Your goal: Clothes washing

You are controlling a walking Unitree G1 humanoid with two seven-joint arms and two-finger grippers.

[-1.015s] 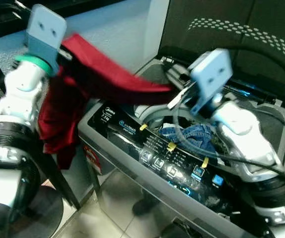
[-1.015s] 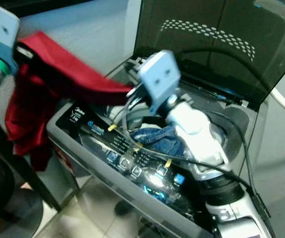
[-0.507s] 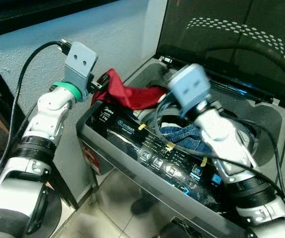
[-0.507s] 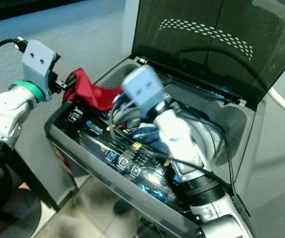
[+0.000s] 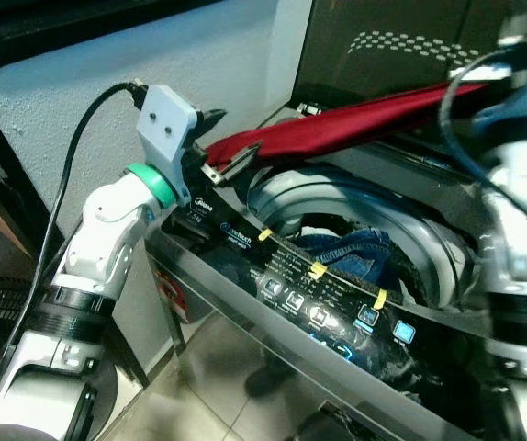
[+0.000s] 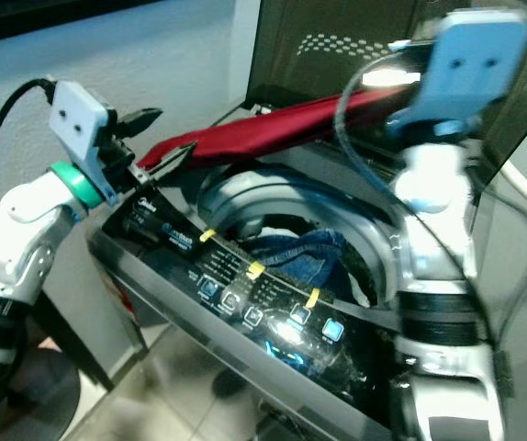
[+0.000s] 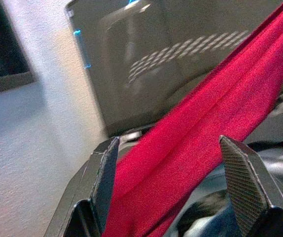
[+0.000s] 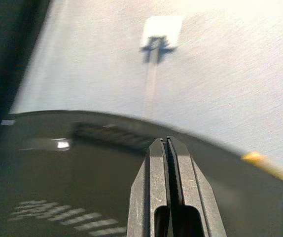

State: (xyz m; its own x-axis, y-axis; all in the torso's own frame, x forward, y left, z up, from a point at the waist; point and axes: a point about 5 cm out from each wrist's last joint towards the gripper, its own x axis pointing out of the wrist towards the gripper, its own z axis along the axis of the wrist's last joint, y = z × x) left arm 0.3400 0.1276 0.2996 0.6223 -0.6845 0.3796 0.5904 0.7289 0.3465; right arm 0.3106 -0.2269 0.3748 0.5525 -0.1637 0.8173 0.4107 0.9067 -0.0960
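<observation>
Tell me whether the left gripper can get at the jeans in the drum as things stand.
Probably not yet: the red cloth runs between the open left gripper fingers, stretched over the drum above the jeans.

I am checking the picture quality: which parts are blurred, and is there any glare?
Left eye view: the right arm is smeared by motion; the red cloth and left gripper stay fairly sharp. Right eye view: bright glare near the lid. Right wrist view: the wall is soft, the fingers sharp.
</observation>
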